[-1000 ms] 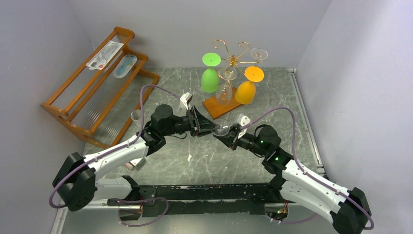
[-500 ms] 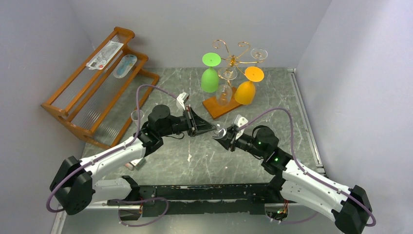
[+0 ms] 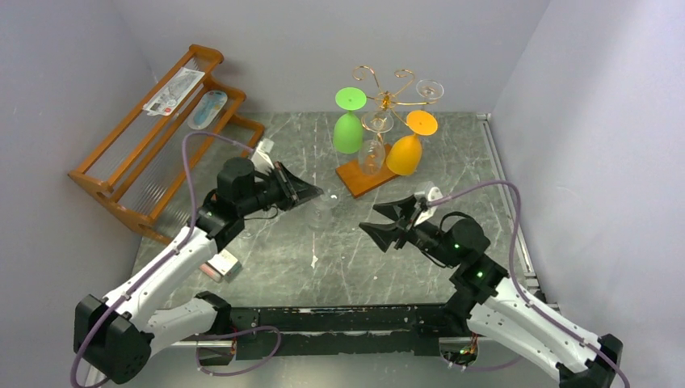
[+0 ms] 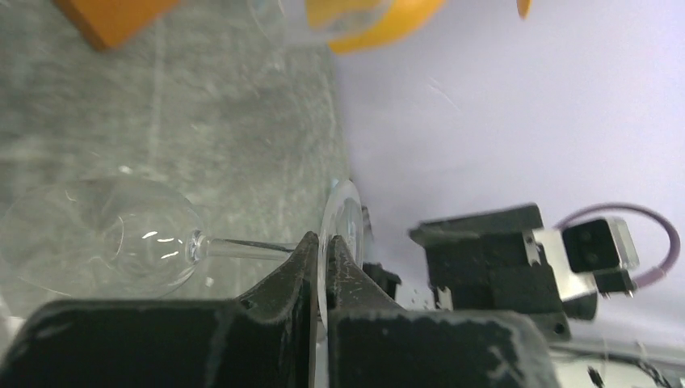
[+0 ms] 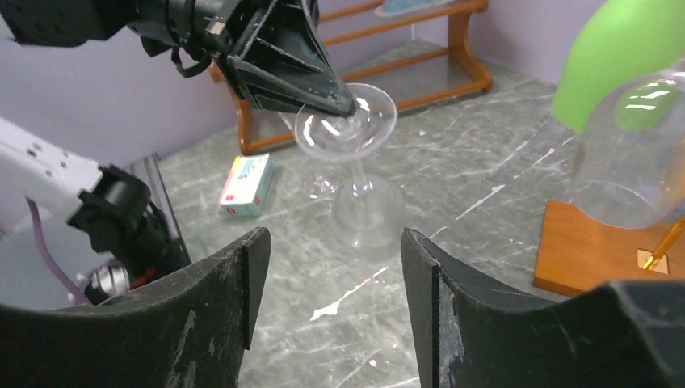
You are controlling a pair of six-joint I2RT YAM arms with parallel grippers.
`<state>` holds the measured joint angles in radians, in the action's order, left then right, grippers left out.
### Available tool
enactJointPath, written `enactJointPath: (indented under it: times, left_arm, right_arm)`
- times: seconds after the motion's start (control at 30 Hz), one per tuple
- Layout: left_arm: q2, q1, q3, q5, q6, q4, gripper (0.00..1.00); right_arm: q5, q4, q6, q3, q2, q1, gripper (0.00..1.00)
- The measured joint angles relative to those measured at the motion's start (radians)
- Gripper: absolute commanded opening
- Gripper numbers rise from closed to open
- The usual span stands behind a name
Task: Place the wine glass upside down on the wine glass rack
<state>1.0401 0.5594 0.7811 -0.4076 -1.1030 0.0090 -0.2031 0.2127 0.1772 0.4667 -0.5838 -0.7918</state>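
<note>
While the wine glass (image 5: 365,208) is held upside down over the grey marble table (image 3: 339,259), its round foot is pinched between the closed fingertips of the left gripper (image 3: 317,194), with stem and bowl hanging below. Whether the bowl's rim touches the table cannot be told. The left arm is stretched forward from its base and bent at the elbow, and its wrist is turned to the right so that the fingers point across the middle of the table. The right gripper (image 3: 368,219) is spread wide and nothing is grasped by it. Its tips are aimed leftward at the glass, near it but apart. The right arm is folded, with the forearm raised over the right half of the table. The wine glass rack (image 3: 386,99) is seen farther back, well apart from the held glass, with a green glass (image 3: 348,133) and an orange glass (image 3: 406,153) hung inverted on it.
</note>
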Motion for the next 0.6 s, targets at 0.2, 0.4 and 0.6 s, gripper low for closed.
enactJointPath:
  times: [0.2, 0.4, 0.6]
  left_arm:
    - [0.041, -0.174, 0.171, 0.018, 0.104, -0.159, 0.05]
    - [0.178, -0.272, 0.354, 0.003, 0.140, -0.163, 0.05]
    - [0.386, -0.283, 0.567, 0.005, 0.136, -0.098, 0.05]
  right_arm:
    - [0.113, -0.055, 0.105, 0.033, 0.119, 0.000, 0.64]
    - [0.199, -0.122, 0.188, 0.099, 0.167, 0.000, 0.64]
    - [0.219, -0.171, 0.229, 0.179, 0.146, 0.000, 0.64]
